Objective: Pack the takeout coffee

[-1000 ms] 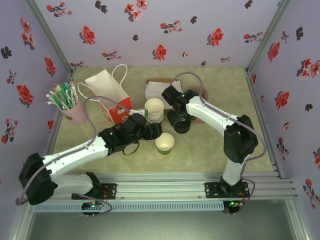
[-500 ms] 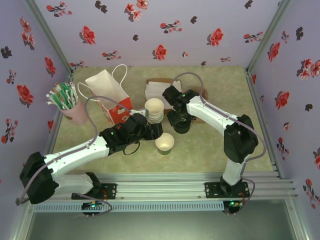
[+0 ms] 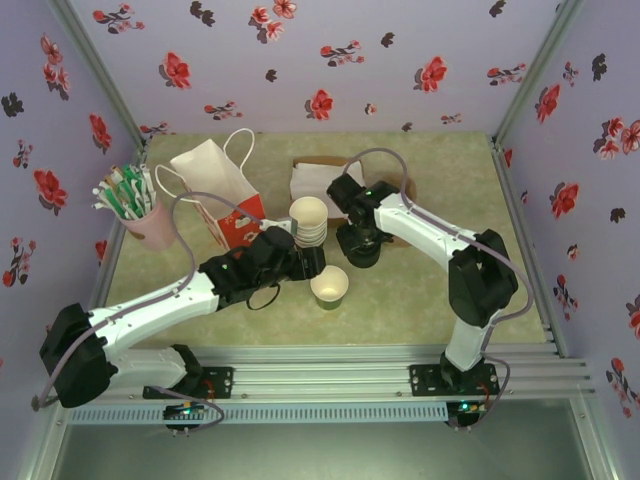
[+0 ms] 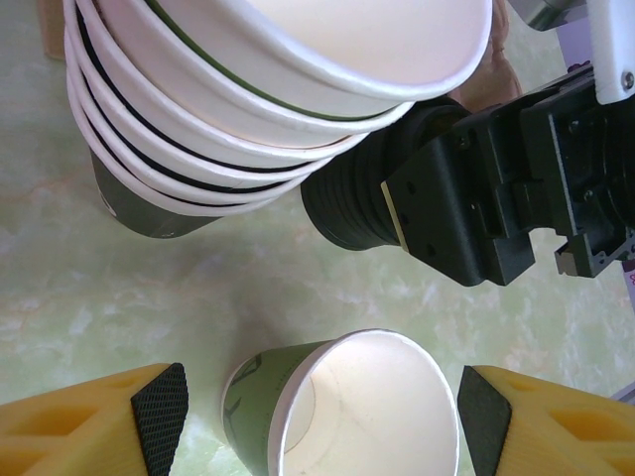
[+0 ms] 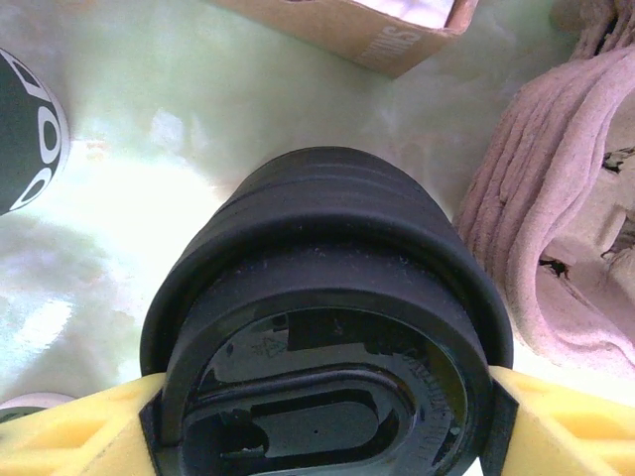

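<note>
Now the takeout cup (image 3: 330,287) stands without lid a little toward the near edge from the middle of the table (image 3: 400,305), in front of the wide jaws of the left gripper (image 4: 320,418), which do not touch it. The right gripper (image 5: 322,424) has its jaws on both sides of the top lid (image 5: 317,397) of the stack of black lids (image 5: 327,228), but one cannot tell if they really clamp it. The lids seem to sit tightly one in another, so two could rise together or the stack could tip, and a too hard squeeze from the left jaws may crush the paper wall.
</note>
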Motion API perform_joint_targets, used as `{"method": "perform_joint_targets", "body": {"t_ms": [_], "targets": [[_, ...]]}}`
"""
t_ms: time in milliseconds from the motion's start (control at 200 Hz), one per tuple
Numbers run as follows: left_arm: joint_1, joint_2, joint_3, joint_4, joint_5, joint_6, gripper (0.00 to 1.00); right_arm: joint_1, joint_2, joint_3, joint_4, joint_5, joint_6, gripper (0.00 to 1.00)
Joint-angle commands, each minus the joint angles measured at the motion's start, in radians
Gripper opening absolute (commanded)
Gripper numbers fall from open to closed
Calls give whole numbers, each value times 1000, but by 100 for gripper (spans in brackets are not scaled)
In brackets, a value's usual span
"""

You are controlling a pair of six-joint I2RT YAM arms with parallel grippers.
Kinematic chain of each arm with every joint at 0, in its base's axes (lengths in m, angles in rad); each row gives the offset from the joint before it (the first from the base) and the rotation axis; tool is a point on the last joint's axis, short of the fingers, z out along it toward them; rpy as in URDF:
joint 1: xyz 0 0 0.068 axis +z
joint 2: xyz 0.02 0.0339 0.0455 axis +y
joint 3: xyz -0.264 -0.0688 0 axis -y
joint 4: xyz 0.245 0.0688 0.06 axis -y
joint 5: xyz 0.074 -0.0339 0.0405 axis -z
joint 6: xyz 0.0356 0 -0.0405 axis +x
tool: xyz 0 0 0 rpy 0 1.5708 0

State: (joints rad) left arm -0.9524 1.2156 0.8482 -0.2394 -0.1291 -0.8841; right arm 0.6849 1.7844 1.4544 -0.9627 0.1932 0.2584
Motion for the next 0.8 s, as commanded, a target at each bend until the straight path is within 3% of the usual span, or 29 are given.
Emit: {"method": "perform_joint_targets", "body": {"t_ms": [0,520,635,795], "targets": [[7,14,28,22,8,-12,75,-10,-48,-4,-3,-5,4,72],[7,85,46,84,50,-26,74,-35,-56,-21,1,-37,1,75],[5,122,52,124,58,-37,70,-43,-55,-24,6,-61,-1,76],[-11,175,70,178,51,-41,64,-53,-62,-23,6,-80,-1,71]]}}
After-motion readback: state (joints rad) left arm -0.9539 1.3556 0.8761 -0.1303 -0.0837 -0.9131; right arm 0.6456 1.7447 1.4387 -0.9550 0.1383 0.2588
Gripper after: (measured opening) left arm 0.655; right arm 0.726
